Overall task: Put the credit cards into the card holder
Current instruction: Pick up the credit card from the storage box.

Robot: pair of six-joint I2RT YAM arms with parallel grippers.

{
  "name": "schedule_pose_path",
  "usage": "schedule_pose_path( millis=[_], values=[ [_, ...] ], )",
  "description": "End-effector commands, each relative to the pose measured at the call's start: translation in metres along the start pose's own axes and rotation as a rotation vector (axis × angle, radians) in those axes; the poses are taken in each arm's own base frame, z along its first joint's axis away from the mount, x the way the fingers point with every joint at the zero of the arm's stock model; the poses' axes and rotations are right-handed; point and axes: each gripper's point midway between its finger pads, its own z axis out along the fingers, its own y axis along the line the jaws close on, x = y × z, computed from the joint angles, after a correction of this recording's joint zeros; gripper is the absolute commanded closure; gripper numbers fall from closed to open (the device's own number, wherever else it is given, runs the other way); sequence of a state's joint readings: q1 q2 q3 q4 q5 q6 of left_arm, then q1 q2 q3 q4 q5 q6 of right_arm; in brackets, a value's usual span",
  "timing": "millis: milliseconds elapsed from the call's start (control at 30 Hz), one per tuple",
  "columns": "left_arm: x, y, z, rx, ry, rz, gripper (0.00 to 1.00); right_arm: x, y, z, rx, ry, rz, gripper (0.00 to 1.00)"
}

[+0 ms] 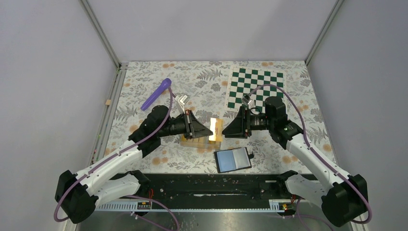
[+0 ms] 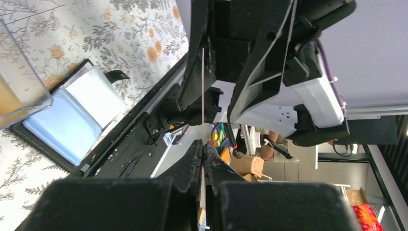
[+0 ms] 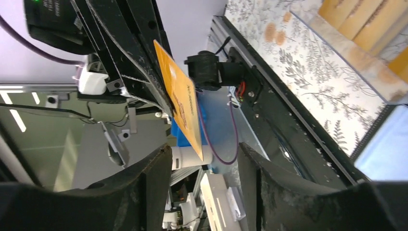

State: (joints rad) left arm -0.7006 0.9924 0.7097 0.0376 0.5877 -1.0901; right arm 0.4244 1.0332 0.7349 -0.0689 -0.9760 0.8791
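My left gripper [image 1: 210, 132] is shut on one orange-yellow credit card [image 1: 216, 130] and holds it roughly flat above the table. In the left wrist view the card [image 2: 202, 91] shows edge-on between the closed fingertips [image 2: 195, 151]. My right gripper [image 1: 226, 130] faces it, open; in the right wrist view the card [image 3: 180, 96] points into the gap between its fingers [image 3: 154, 178] without touching them. More cards [image 1: 193, 140] lie in a clear box. The black card holder [image 1: 233, 160] lies open, pale lining up, near the front edge; it also shows in the left wrist view [image 2: 72, 115].
The clear plastic box [image 1: 185, 141] sits under the left gripper. A purple tool [image 1: 156, 94] lies at the back left. A green-and-white chequered mat [image 1: 255, 86] lies at the back right. A black rail [image 1: 211, 185] runs along the table's near edge.
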Motion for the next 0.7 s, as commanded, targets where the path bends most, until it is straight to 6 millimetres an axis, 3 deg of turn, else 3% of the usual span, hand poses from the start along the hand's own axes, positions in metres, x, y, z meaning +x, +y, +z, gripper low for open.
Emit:
schedule_pose_path(
  millis=[0,467,533,667],
  values=[
    [0.000,-0.029,-0.008,0.127,-0.005,0.031,1.00,-0.004,0.036,-0.003,-0.169,0.017,-0.040,0.42],
    [0.006,-0.026,-0.004,0.142,0.023,0.011,1.00,0.002,0.049,0.007,-0.246,0.065,-0.003,0.55],
    [0.007,-0.024,-0.003,0.136,0.031,0.007,1.00,0.002,0.051,0.009,-0.253,0.071,0.002,0.66],
    [0.008,-0.017,-0.001,0.115,0.033,0.004,1.00,0.000,0.049,0.011,-0.247,0.061,0.006,0.97]
  ],
)
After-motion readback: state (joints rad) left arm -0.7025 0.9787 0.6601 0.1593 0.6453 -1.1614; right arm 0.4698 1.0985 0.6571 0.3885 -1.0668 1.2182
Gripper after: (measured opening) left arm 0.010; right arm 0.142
